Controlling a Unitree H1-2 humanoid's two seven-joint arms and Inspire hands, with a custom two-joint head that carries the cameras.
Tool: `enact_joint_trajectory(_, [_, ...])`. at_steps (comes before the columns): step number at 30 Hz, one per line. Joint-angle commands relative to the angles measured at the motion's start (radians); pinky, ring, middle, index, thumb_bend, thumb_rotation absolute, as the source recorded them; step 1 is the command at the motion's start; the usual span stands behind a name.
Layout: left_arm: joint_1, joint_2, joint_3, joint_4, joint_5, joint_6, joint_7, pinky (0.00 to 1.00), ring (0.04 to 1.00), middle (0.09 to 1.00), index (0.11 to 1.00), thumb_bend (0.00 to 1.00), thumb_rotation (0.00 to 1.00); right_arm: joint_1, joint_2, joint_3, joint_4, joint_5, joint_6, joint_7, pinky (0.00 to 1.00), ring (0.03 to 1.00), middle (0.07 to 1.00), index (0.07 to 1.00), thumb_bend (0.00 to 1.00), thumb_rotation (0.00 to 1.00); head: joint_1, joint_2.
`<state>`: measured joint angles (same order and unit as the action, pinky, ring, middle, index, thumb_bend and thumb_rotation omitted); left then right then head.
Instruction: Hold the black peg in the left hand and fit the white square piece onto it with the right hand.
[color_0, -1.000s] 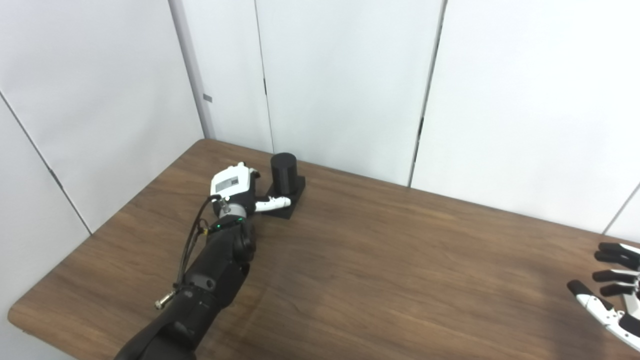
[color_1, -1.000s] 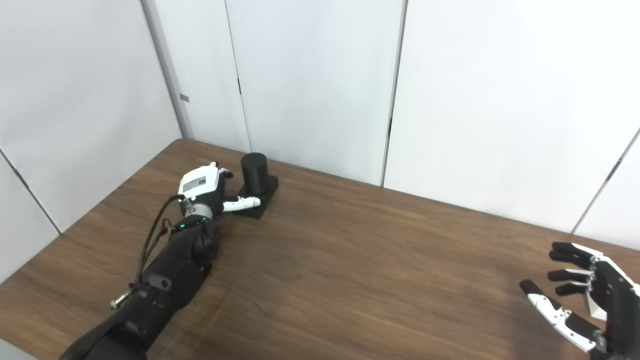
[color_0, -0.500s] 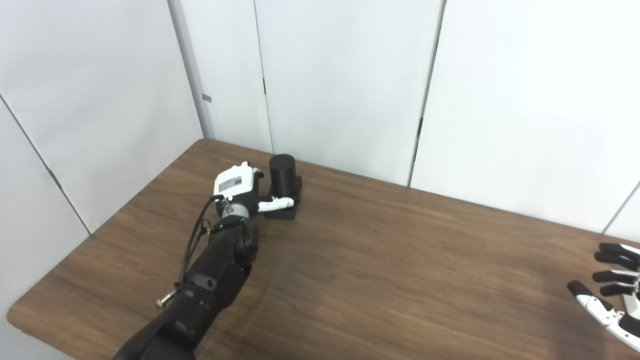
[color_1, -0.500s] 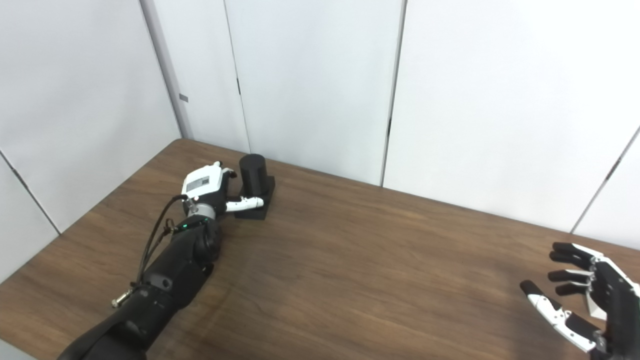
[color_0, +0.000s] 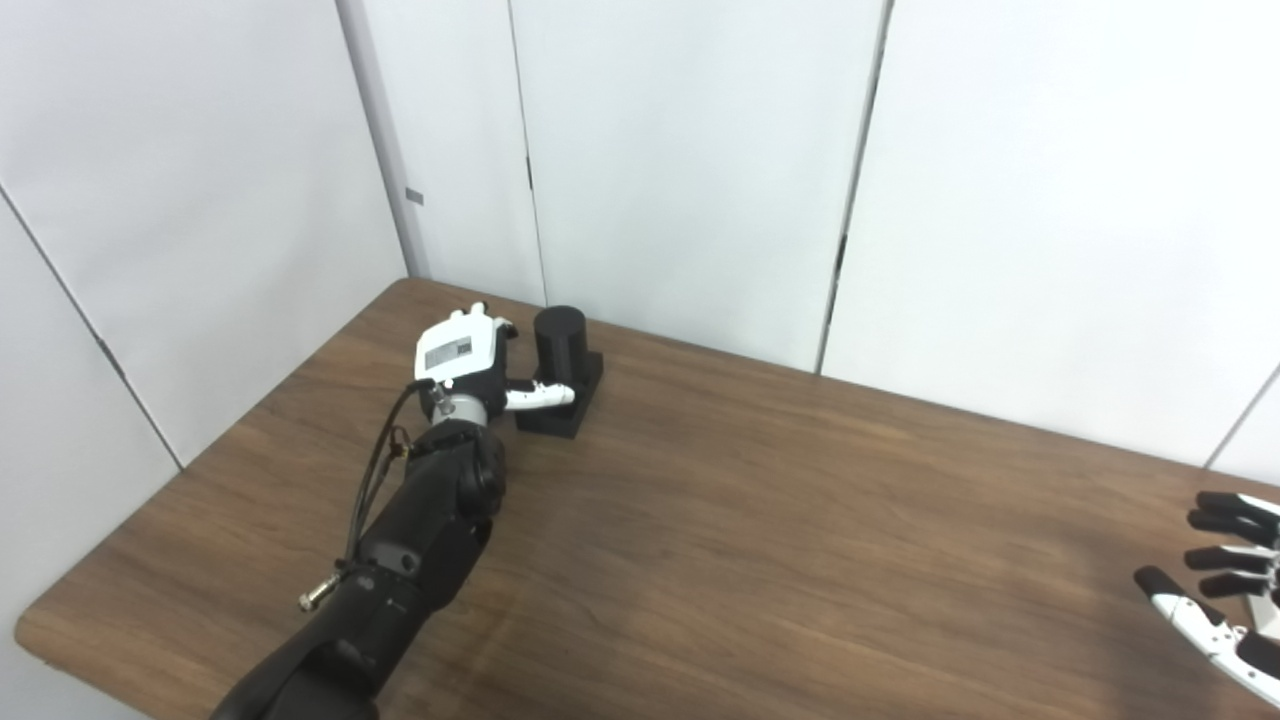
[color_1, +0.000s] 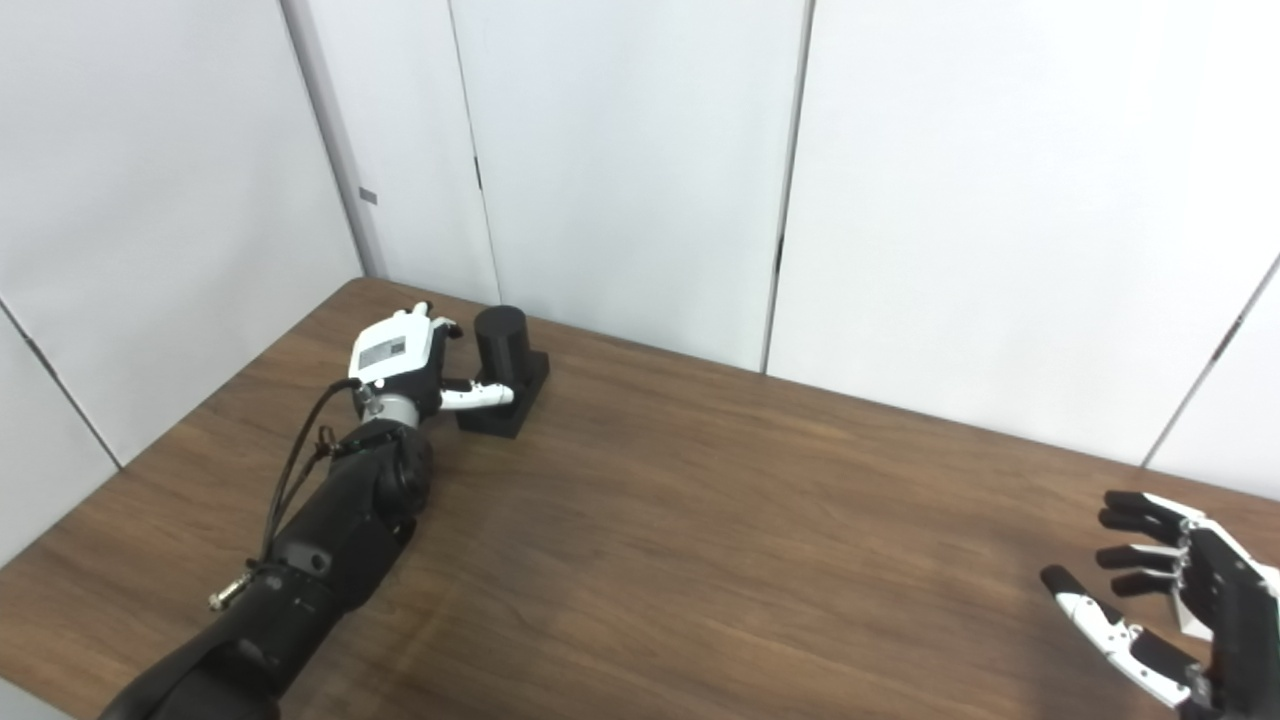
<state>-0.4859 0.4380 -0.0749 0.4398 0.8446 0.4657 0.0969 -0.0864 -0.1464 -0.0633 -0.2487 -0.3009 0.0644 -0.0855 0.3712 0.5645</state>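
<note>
So, your left hand (color_0: 462, 358): open beside the black peg (color_0: 558, 350), upright on the table (color_0: 760, 520).
Your right hand (color_1: 1185, 610): open, empty, well apart.

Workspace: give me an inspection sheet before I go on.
Surface: brown wood table, bare across the middle.
Job's things: black peg upright on its square base, far left; white square piece partly seen at the right hand, far right.
Clutter: nothing seen.
Hands: left hand beside the peg, thumb across its front, grip not confirmed; right hand open at the right edge, holding nothing.
Cables: black cable looped along the left forearm.
Surroundings: white wall panels behind.
</note>
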Motion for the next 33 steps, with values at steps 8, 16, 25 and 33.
enact_joint_trajectory(8, [-0.045,0.039,-0.005,-0.049,0.015,0.002,0.027,0.87,1.000,1.000,0.804,0.95,0.65,-0.029,-0.007,-0.003,-0.020,-0.008,-0.039,-0.014,0.46,0.562,0.663,0.667,0.45,0.00,0.001,0.003])
enact_joint_trajectory(16, [-0.048,0.025,0.002,-0.081,0.044,0.004,0.005,0.87,1.000,1.000,0.812,0.97,0.66,-0.030,-0.007,-0.001,-0.014,-0.014,-0.043,-0.017,0.47,0.560,0.661,0.666,0.45,0.00,-0.001,0.006])
enact_joint_trajectory(25, [-0.050,-0.009,0.002,-0.077,0.083,0.004,0.018,0.83,1.000,1.000,0.807,1.00,0.72,-0.031,0.000,-0.004,-0.021,-0.008,-0.034,-0.017,0.45,0.554,0.655,0.659,0.45,0.00,-0.003,0.009])
enact_joint_trajectory(33, [-0.055,-0.040,0.020,-0.048,0.107,0.004,0.017,0.84,1.000,0.998,0.805,1.00,0.73,-0.031,-0.005,-0.008,-0.032,-0.003,-0.026,-0.010,0.46,0.557,0.659,0.652,0.45,0.00,-0.003,0.018])
